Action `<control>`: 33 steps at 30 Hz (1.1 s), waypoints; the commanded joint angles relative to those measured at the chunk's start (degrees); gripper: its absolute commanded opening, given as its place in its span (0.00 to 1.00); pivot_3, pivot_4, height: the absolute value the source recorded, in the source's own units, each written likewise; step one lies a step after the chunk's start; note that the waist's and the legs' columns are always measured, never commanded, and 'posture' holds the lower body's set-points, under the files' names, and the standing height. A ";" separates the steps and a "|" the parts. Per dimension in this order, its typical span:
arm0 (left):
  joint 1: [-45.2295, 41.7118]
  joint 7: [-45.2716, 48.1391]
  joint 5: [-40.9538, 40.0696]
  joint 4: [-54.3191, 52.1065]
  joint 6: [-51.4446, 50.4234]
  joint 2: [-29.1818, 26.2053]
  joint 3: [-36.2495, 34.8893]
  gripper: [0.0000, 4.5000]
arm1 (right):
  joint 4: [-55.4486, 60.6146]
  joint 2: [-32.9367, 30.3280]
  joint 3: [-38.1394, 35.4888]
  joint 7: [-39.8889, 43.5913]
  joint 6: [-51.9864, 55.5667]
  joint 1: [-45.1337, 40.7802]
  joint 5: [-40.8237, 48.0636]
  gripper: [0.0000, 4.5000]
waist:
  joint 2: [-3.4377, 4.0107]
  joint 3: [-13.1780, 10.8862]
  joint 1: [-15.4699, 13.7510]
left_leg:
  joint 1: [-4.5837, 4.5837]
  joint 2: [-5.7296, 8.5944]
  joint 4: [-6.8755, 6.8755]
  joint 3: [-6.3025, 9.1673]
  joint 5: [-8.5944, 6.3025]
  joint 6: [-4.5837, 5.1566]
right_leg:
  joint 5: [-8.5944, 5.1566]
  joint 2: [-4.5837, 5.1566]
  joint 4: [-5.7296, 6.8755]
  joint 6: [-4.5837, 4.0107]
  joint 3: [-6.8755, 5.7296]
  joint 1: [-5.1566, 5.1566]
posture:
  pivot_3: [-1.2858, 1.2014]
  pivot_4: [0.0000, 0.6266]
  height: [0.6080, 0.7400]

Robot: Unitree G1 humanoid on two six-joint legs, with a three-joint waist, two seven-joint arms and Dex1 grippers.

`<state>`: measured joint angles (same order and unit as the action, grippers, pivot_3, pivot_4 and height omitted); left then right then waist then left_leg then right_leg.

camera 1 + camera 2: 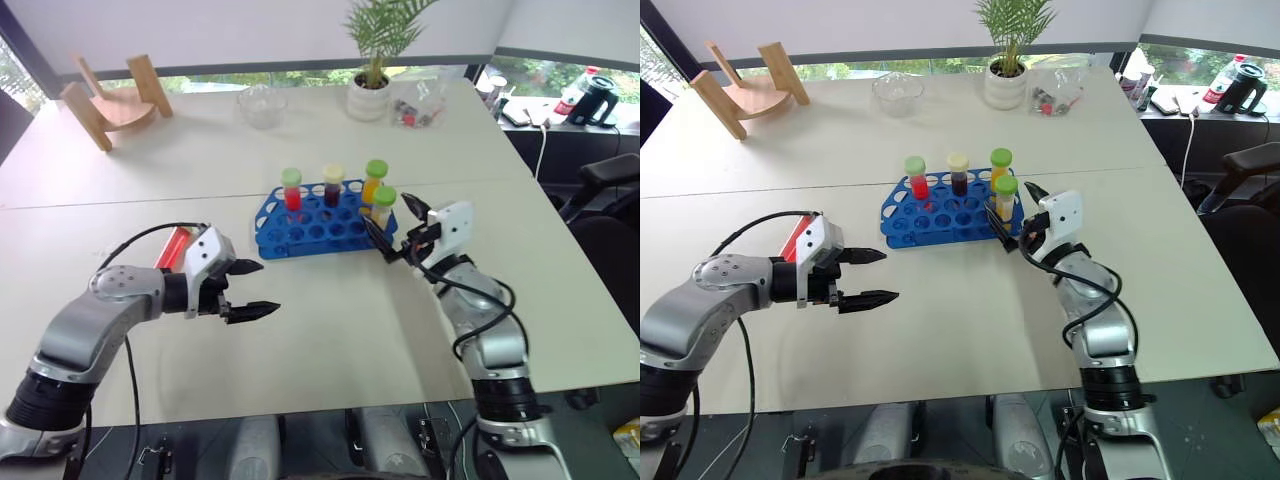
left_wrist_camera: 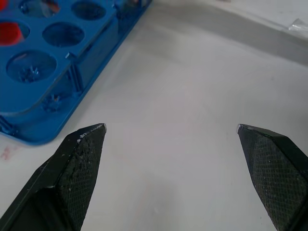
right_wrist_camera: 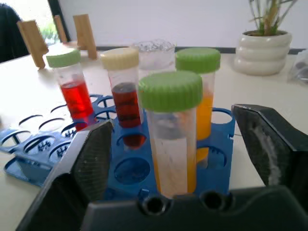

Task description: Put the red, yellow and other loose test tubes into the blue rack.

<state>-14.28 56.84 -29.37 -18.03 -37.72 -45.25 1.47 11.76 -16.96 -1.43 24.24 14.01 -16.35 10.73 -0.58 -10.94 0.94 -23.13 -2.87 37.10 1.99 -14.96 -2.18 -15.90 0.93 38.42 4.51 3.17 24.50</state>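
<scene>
Head cameras: a white desk (image 1: 330, 330) under a bright window carries the blue rack (image 1: 320, 222) at centre, four capped tubes upright in it: a red tube (image 1: 292, 190), a dark tube (image 1: 333, 185), an orange tube (image 1: 374, 180) and a pale yellow tube (image 1: 383, 208) at the rack's 3 o'clock end. A wooden stand (image 1: 112, 98) sits at 10 o'clock, a glass bowl (image 1: 261, 105) and a potted plant (image 1: 372, 60) at 12 o'clock, along the desk's far edge. A seam crosses the desk behind the rack; the near half lies bare in front of the rack. The left claw (image 1: 255, 290) hovers spread at 8 o'clock of the rack, a red object (image 1: 172, 248) behind it. The right claw (image 1: 395, 232) stands spread just beside the pale yellow tube.

Left wrist: the left claw's fingers (image 2: 77, 163) stand wide over bare desk, the rack's corner close ahead.

Right wrist: the right claw's fingers (image 3: 91, 159) flank the pale yellow tube, apart from it.
</scene>
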 commanded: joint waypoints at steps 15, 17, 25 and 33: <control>-1.37 0.31 0.55 -18.87 -1.93 -3.70 5.99 1.00 | -12.49 -40.53 20.71 38.10 48.78 -29.76 5.93 1.00 | 0.00 -0.02 1.15 | 0.11 -0.06 0.02 -0.08 -0.24 0.44 | -0.01 -0.14 -0.22 -0.03 0.19 -0.12 | 0.52 0.24 1.00; -0.72 -1.81 0.87 -19.61 -2.20 -2.32 6.79 1.00 | -17.48 -39.41 24.24 39.30 49.07 -33.07 3.94 1.00 | 0.01 -0.02 1.08 | 0.04 -0.05 0.04 -0.09 -0.28 0.52 | -0.01 -0.11 -0.27 -0.03 0.19 -0.08 | 0.52 0.24 1.00; 3.41 -6.77 1.51 -22.27 -2.18 0.14 8.10 1.00 | -32.67 -34.22 35.44 43.79 46.88 -41.91 -4.46 0.81 | 0.01 -0.02 1.10 | -0.04 -0.03 0.10 -0.09 -0.29 0.52 | 0.00 -0.08 -0.27 -0.02 0.16 -0.02 | 0.52 0.24 1.00; 5.00 -8.09 0.86 -22.11 -2.07 0.28 7.46 1.00 | -33.73 -34.29 37.75 48.38 41.53 -41.14 -10.01 0.19 | 0.00 -0.01 1.06 | -0.03 -0.03 0.11 -0.08 -0.29 0.52 | 0.00 -0.08 -0.27 -0.02 0.14 -0.03 | 0.52 0.24 1.00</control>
<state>-9.48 48.72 -28.02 -38.60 -40.05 -44.77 10.07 -21.35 -51.14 36.44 72.28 56.36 -58.42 1.57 -0.57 -10.95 2.00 -23.17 -2.90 37.21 1.90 -15.25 -1.66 -15.90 0.86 38.16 4.49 3.31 24.47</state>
